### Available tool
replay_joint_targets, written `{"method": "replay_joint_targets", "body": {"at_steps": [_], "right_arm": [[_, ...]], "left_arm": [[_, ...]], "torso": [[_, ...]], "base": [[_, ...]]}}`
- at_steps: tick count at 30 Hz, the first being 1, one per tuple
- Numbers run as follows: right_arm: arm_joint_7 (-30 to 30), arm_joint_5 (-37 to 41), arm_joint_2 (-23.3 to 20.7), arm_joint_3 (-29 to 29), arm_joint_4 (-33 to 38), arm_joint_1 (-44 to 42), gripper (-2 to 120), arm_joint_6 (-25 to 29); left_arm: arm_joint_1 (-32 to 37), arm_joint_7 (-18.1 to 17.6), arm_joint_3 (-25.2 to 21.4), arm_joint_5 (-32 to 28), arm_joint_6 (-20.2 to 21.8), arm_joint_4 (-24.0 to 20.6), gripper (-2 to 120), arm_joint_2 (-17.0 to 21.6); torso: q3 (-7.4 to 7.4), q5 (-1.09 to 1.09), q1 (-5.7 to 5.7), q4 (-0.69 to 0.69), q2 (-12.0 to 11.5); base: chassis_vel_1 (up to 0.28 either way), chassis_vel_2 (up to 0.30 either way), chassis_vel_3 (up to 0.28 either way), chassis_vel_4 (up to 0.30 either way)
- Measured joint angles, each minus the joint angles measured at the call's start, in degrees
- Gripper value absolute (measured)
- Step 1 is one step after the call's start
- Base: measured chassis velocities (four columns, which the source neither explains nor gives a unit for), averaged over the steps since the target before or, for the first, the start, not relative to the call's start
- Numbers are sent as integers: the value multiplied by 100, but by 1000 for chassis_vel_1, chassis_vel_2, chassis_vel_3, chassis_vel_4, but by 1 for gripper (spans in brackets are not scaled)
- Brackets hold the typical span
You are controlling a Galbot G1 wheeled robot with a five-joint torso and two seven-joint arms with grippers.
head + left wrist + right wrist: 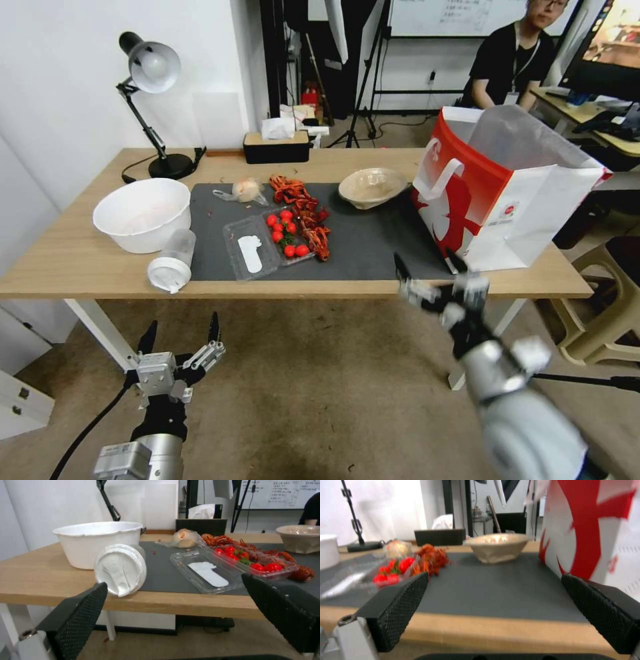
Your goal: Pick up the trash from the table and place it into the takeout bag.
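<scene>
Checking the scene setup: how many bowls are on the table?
2. A white bowl sits at the table's left end beside the mat; a beige bowl sits on the mat's far side near the takeout bag.

One takeout bag [507, 193] stands at the right of the frame, with one beige bowl [371, 186], one white bowl [142, 213] and one lidded cup [172, 261]. One small food bag [245, 191], one clear tray [267, 243] holding seven tomatoes [285, 233]. One lamp [151, 107] upper left.
</scene>
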Motion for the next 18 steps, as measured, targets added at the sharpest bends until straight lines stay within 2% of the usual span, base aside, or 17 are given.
{"method": "replay_joint_targets", "body": {"at_steps": [3,10,14,17,18], "right_arm": [[13,-79,32,7,11,-106,100,-8],[190,209,-198,-142,173,278,100,-523],[258,587,-314,-417,39,893,100,-890],[357,1058,-359,-852,-407,1987,100,-1455],[357,1058,-359,-852,-407,1987,100,-1455]], "left_arm": [[22,-1,-2,-3,0,-16,100,26],[94,-3,24,35,-55,-16,100,4],[103,-5,16,40,-67,-13,100,-1],[102,-8,-23,41,-62,-23,100,0],[102,-8,-23,41,-62,-23,100,0]], "torso": [[0,-1,0,0,0],[1,0,0,1,0],[1,1,0,2,-1],[1,1,0,1,-1],[1,1,0,1,-1]], "base": [[0,0,0,0],[0,0,0,0],[0,0,0,0],[0,0,0,0],[0,0,0,0]]}}
